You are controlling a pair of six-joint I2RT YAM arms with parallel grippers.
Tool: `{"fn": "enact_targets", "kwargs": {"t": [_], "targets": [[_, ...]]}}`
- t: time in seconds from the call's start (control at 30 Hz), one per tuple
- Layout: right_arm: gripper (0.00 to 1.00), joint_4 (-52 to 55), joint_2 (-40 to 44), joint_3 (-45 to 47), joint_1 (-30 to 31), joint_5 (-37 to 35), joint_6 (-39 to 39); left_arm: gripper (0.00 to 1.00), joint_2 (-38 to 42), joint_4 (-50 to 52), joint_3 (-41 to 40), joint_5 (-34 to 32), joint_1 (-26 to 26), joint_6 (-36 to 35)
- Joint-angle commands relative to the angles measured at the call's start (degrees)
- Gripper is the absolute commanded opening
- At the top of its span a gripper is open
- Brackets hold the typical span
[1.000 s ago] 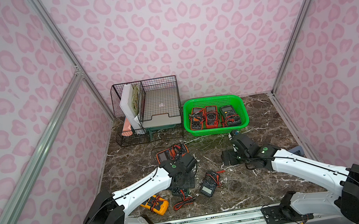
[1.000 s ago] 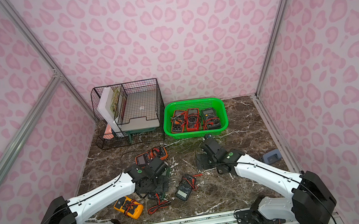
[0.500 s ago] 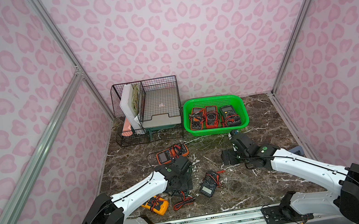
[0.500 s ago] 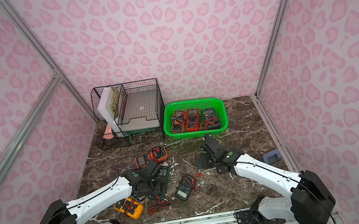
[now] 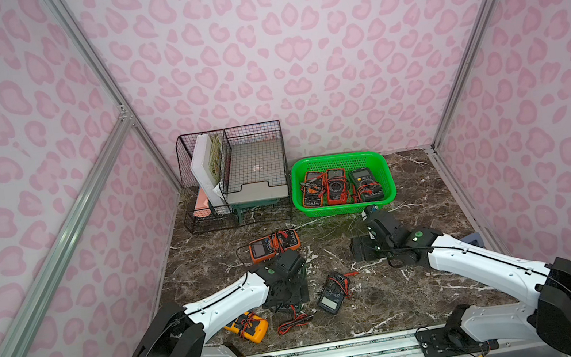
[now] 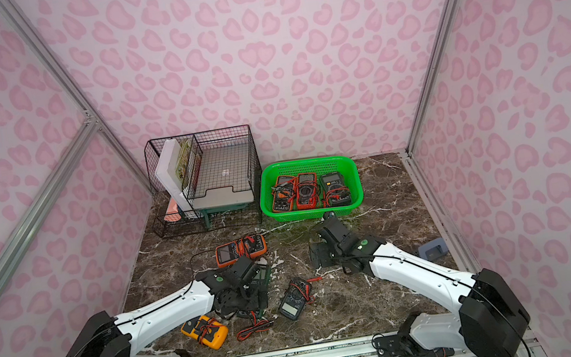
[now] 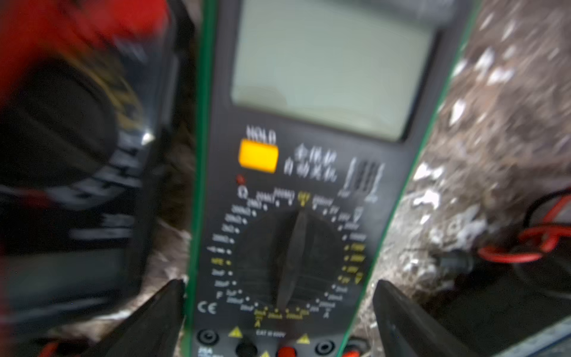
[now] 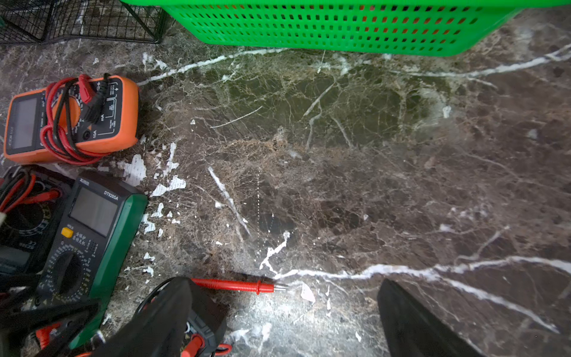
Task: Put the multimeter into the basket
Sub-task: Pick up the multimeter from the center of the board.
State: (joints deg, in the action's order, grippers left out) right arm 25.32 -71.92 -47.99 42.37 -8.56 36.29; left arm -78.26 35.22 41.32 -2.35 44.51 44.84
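My left fingers (image 7: pixel 157 315) stand open, straddling the green-edged multimeter (image 7: pixel 309 185), which lies flat on the desk (image 8: pixel 340 185), well apart from the basket (image 5: pixel 338 158). My right fingers (image 8: pixel 411 321) are open too, holding nothing, near the basket's front wall. 3 meters (image 5: pixel 335 187) already lie in the basket.

A dark grey multimeter (image 7: pixel 309 191) with a green casing edge, a blank display and a yellow button is seen lying flat, face up, on the marble tabletop (image 8: pixel 340 185), well apart from the bright green perforated basket (image 5: pixel 334 209), in which three other meters (image 5: pixel 335 187) are laid side by side.
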Motion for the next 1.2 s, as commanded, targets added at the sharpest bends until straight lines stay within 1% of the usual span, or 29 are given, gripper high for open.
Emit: {"fn": "enact_targets", "kwargs": {"t": [0.0, 0.1, 0.27, 0.43, 0.63, 0.8, 1.17], "targets": [[0.99, 0.16, -0.35, -0.71, -0.10, -0.50, -0.25, 0.99, 0.22, -2.61, 0.88, 2.35, 0.35, 0.14], [0.99, 0.08, -0.72, -1.03, -0.18, -0.50, -0.57, 0.99, 0.37, -2.61, 1.86, 2.32, 0.96, 0.18], [0.99, -0.07, -1.23, -1.41, -0.45, -0.28, -1.05, 0.99, 0.43, -1.02, 4.16, 0.31, 1.66, 0.26], [0.99, -0.20, -1.78, -1.50, -0.70, 0.03, -1.29, 0.98, -2.52, 2.90, 6.97, -2.50, 1.67, 0.19], [0.99, 0.03, -1.82, -1.58, -1.02, 0.21, -1.51, 0.99, -4.96, 3.72, 7.61, -4.17, 1.72, 0.18], [0.99, 0.24, -1.55, -1.32, -1.43, 0.30, -1.58, 0.99, -5.62, 2.65, 7.16, -4.94, 1.72, -1.15], [0.99, 0.35, -1.64, -1.44, -2.03, 0.56, -1.85, 0.99, -8.55, -3.27, 5.48, -3.11, 1.79, -2.61]]}}
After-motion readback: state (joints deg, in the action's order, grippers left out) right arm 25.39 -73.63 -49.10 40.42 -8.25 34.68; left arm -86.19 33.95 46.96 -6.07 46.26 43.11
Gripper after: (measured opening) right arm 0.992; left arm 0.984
